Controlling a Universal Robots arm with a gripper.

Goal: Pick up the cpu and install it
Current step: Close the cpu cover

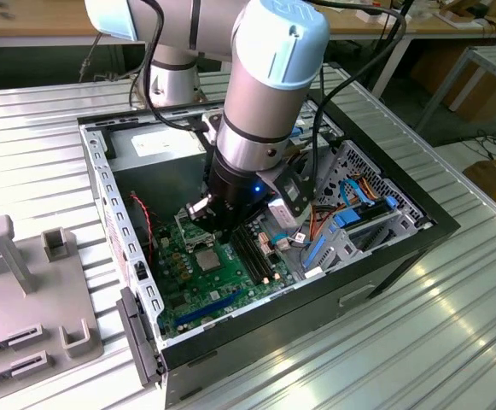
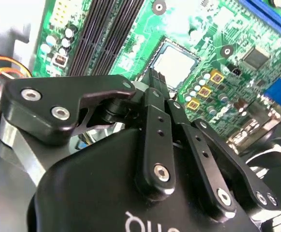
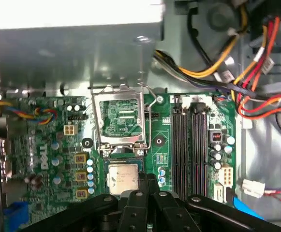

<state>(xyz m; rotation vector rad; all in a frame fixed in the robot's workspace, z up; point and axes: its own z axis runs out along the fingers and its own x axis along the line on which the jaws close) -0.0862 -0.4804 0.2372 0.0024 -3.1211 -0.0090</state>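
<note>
The cpu (image 3: 123,178) is a small grey metal square lying flat in its socket on the green motherboard (image 3: 43,145); in the second wrist view the cpu (image 2: 176,63) looks pale against the motherboard (image 2: 237,29). The hinged silver socket frame (image 3: 118,118) stands swung open beside it. My gripper (image 2: 153,78) hovers close over one edge of the chip, its black fingers (image 2: 155,116) drawn together, nothing visible between them. In the exterior view the gripper (image 1: 216,229) hangs inside the open computer case, just above the cpu (image 1: 207,259).
Long black memory slots (image 3: 188,145) run beside the socket. Bundles of coloured cables (image 3: 237,63) and a drive cage with blue clips (image 1: 354,218) crowd one side of the case. The case's metal walls (image 1: 115,213) surround the board. A grey fixture block (image 1: 26,290) stands on the ribbed table.
</note>
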